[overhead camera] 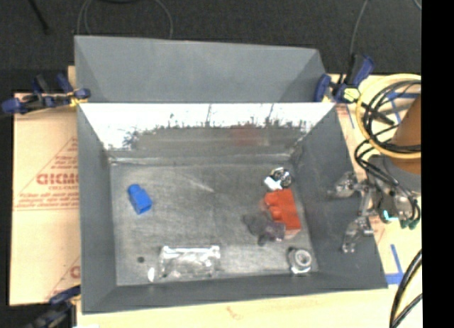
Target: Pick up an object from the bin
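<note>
Here's the grey metal bin, wide open under the camera, its sloped walls running down to a scuffed flat floor. Over on the right, the arm's gripper hangs above the bin's right-hand sloping wall, out past the right edge of the floor. Its two silvery fingers stand spread apart, one toward the back of the bin and one toward the front, and there's nothing between them.

Down on the floor now. The biggest of the loose pieces is a crumpled clear plastic wrapper, lying along the front edge, left of centre. Next, a chunky red plastic block sits on the right side of the floor. It is the nearest thing to the gripper, yet still apart from it, with the bare slope of the wall between them. Pressed against the block's front-left corner is a dark grey lumpy piece; what it is, I can't tell. On the left side, all alone, lies a small blue plastic block. In the front right corner there's a small silver metal ring, just beside the foot of the right wall. And the smallest: a little shiny white-and-silver bit just behind the red block, touching it or very nearly.
</note>
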{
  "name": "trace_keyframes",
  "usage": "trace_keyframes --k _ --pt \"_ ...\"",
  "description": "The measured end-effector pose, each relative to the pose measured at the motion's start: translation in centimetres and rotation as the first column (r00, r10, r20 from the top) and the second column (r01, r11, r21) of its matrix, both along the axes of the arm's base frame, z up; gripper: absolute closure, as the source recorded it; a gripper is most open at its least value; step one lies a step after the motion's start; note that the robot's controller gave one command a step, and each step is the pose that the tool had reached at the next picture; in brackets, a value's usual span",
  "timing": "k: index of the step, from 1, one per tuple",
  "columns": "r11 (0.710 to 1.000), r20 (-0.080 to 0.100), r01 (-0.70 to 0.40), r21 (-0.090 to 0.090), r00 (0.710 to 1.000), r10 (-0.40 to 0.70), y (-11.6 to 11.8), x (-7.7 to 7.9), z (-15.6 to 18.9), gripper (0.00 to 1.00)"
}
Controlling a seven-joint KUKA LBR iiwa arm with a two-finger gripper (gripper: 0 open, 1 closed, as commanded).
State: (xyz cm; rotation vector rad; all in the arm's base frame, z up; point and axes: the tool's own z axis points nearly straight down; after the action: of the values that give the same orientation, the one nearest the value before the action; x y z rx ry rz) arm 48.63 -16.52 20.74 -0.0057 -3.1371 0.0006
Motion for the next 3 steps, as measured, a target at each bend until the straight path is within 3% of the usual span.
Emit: trace_keyframes --k 1,2,3 --pt "0.956 0.029 0.295 0.0 0.955 -0.295 6.5 0.0 -11.2 0.0" --pt "0.831 0.014 0.556 0.006 0.831 -0.556 10.6 -0.9 -10.5 0.0" --pt "0.69 0.01 0.724 0.005 0.69 -0.724 11.5 0.4 -10.6 0.0"
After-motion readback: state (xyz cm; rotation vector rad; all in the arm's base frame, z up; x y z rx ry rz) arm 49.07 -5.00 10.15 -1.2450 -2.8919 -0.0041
